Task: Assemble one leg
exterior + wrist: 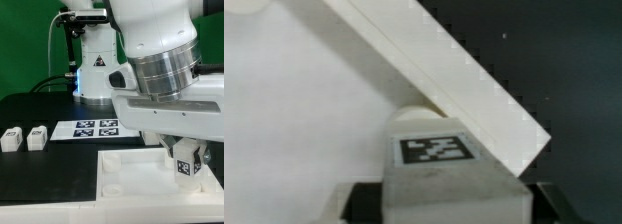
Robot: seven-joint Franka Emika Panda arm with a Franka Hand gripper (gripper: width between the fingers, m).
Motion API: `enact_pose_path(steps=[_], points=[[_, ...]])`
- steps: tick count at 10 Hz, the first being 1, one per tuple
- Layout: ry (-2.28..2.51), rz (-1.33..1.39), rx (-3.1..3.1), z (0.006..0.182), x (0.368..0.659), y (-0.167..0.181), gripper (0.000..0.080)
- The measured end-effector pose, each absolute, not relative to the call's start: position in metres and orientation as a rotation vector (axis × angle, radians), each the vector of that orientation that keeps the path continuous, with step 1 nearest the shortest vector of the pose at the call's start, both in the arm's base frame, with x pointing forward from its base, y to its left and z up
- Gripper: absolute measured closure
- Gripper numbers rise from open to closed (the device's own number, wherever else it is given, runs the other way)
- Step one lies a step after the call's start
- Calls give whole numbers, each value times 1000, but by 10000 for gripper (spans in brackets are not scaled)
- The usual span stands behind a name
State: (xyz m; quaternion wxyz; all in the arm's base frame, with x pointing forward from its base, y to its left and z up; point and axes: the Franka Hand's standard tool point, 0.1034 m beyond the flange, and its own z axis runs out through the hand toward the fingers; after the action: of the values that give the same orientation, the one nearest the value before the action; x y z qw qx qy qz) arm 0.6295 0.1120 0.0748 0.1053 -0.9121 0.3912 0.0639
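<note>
My gripper (pixel 184 162) is shut on a white leg (pixel 184 166) with a black-and-white tag, and holds it upright over the near right corner of the large white tray (pixel 120 178). In the wrist view the leg (pixel 438 160) sits between the two black fingers (pixel 358 200), tag face showing, with its far end against the tray's raised rim (pixel 446 80). Whether the leg touches a corner socket is hidden. Two more legs (pixel 12 138) (pixel 38 136) lie on the black table at the exterior view's left.
The marker board (pixel 97 127) lies on the black table behind the tray. The arm's white base (pixel 97 65) stands at the back. A green wall is behind. The arm's large body hides the right side of the scene.
</note>
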Motion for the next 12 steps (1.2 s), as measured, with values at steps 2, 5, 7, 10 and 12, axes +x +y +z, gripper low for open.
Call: enact_pose_path(steps=[2, 5, 7, 10, 12], points=[[1381, 219, -2580, 75, 630, 112, 499], [1982, 195, -2091, 71, 624, 119, 500], [1952, 195, -2115, 69, 623, 121, 504], [1766, 174, -2267, 67, 621, 122, 197], [1390, 201, -2573, 75, 618, 127, 159]])
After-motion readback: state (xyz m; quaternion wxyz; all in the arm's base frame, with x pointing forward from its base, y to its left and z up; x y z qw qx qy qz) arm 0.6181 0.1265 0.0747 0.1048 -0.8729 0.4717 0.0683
